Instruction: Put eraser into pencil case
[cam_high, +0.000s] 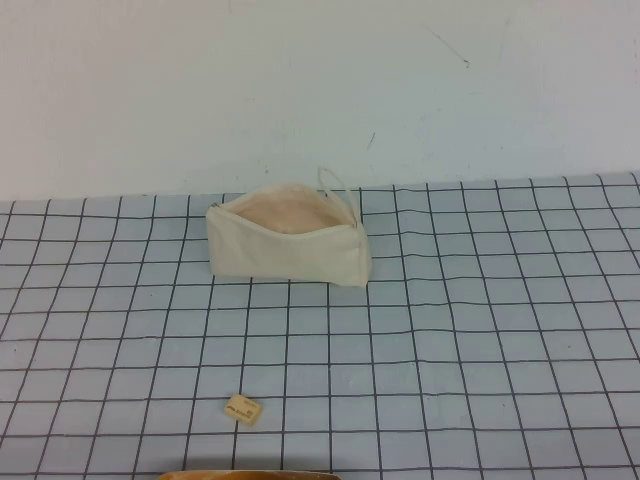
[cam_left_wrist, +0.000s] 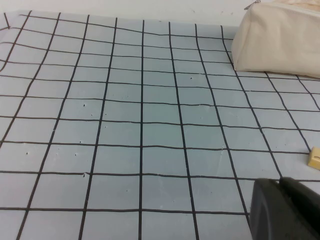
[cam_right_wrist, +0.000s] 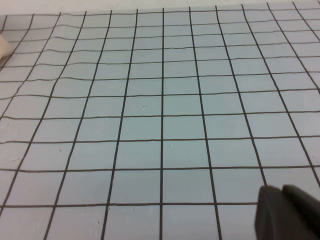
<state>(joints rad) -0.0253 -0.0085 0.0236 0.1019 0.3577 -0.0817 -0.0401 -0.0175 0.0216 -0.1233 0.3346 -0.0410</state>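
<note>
From my remote seat this reads as a lab-style test bench, not a home or shop. The table (cam_high: 500, 330) is covered edge to edge by a pale blue-grey cloth printed with a regular grid of thin black lines, slightly rippled, the kind of sheet used to mark positions. Directly behind the table rises a bare off-white wall (cam_high: 320, 90), with only a few faint scuffs. On the grid are a cream canvas wedge-shaped pencil case (cam_high: 285, 250) standing near the wall edge of the table and a tiny cream-tan rectangular eraser (cam_high: 243, 409) lying well apart from that pencil case, toward my side. Both wrist views show the same grid.
</note>
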